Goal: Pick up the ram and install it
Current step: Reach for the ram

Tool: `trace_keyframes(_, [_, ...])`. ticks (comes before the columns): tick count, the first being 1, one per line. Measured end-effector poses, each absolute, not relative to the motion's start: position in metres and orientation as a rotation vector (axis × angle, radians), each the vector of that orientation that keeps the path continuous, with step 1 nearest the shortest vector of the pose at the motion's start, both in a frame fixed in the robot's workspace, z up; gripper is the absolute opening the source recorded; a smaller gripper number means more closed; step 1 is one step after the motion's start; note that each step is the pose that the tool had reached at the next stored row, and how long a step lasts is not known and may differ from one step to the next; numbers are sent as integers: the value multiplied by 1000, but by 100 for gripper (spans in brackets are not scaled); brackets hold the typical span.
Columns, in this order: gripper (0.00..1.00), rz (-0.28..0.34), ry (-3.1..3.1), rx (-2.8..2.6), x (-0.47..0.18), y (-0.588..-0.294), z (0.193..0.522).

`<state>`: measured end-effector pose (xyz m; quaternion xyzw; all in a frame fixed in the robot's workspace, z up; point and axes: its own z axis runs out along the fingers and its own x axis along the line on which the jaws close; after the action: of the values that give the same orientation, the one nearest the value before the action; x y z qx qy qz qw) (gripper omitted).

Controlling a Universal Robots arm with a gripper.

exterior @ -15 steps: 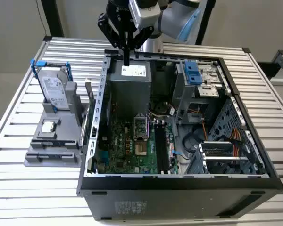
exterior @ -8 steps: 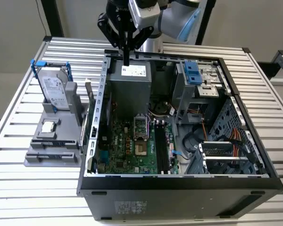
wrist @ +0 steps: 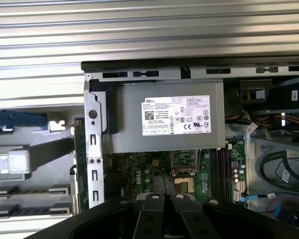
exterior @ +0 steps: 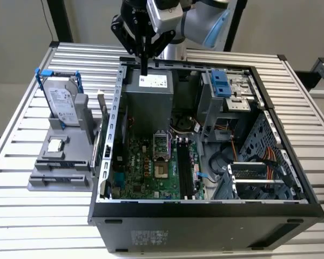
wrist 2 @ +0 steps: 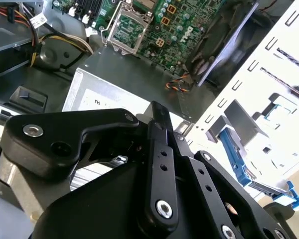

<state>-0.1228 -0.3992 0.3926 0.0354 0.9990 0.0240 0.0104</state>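
Hovering one pincer (exterior: 144, 70), seemingly two rams (exterior: 103, 129)

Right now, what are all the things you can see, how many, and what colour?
table: one, silver, under everything.
computer case: one, black, open, on the table.
motherboard: one, green, inside the case.
power supply: one, grey, inside the case.
holder: one, grey, exterior view's left of the case.
hard drive: one, silver, upright in holder.
processor chip: one, silver, flat on holder.
ram: two, dark, in holder's slots.
arm: one, silver-blue, behind the case.
pincer: one, black, shut, empty, above power supply.
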Motion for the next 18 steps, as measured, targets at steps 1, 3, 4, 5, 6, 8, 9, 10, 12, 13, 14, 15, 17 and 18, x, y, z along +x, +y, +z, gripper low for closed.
trace_keyframes(1, [0,75,3118,110,-123,-399,393])
trace_keyframes(3, [0,75,3118,111,-124,-400,393])
trace_keyframes(4, [0,75,3118,111,-125,-400,393])
trace_keyframes(5, [0,75,3118,111,-125,-400,393])
trace_keyframes(6, [0,75,3118,110,-126,-401,393])
trace_keyframes(8, [0,75,3118,110,-127,-401,393])
trace_keyframes(9, [0,75,3118,110,-128,-402,393])
trace_keyframes(10, [0,75,3118,110,-128,-402,393])
trace_keyframes(12, [0,75,3118,110,-129,-402,393])
trace_keyframes(13, [0,75,3118,110,-129,-402,393])
trace_keyframes(14, [0,75,3118,110,-129,-403,393])
trace_keyframes(15, [0,75,3118,110,-130,-403,393])
trace_keyframes(17, [0,75,3118,110,-131,-404,393])
trace_keyframes(18, [0,75,3118,110,-131,-404,393])
